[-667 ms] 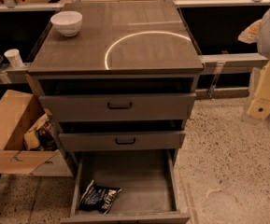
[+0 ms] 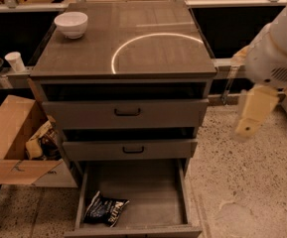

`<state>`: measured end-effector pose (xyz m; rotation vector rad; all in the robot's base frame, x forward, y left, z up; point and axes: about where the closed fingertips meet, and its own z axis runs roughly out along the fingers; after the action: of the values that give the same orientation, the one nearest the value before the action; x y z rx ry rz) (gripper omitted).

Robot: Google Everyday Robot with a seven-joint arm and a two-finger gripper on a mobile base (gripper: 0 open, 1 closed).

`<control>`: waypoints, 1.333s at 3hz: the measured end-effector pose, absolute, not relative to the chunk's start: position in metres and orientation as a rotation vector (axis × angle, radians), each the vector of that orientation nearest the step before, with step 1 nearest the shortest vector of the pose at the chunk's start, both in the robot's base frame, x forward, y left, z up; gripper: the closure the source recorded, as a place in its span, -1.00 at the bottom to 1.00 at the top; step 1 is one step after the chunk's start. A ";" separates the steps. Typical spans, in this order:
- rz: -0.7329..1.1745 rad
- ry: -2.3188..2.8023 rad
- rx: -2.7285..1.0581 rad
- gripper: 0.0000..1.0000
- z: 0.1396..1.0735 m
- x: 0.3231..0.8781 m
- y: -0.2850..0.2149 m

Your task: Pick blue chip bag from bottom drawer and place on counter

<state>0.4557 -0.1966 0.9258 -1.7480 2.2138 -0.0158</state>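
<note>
**A:** Where's the gripper sitting?

**B:** The gripper (image 2: 252, 117) is hanging in the air to the right of the cabinet, a bit above counter height and well apart from everything. It's blurring there, but it's open. It isn't carrying the bag.

**A:** Bag?

**B:** The blue chip bag (image 2: 106, 209) is lying flat at the front-left of the bottom drawer (image 2: 150, 190), which is standing pulled out. The counter (image 2: 133, 38) above is carrying a white bowl (image 2: 71, 24) at its back-left corner.

**A:** Which step are we looking at?

**B:** Approach, I'd say. The reach into the drawer isn't starting yet. The next move is calling for swinging left, dropping low over the drawer's right wall, then coming down on the bag from above.

**A:** Anything changing vs the earlier frame?

**B:** The arm is closing in. The gripper is sitting further left and a bit lower. Bag, drawer and bowl aren't moving.
</note>
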 end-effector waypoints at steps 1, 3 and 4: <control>0.089 2.195 -1.796 -1.00 0.850 0.466 -0.171; 0.381 2.129 -1.777 -1.00 0.703 0.481 -0.105; 0.385 2.135 -1.778 -1.00 0.700 0.482 -0.104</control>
<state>0.4819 -0.1037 0.6996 -1.7784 2.1351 0.3853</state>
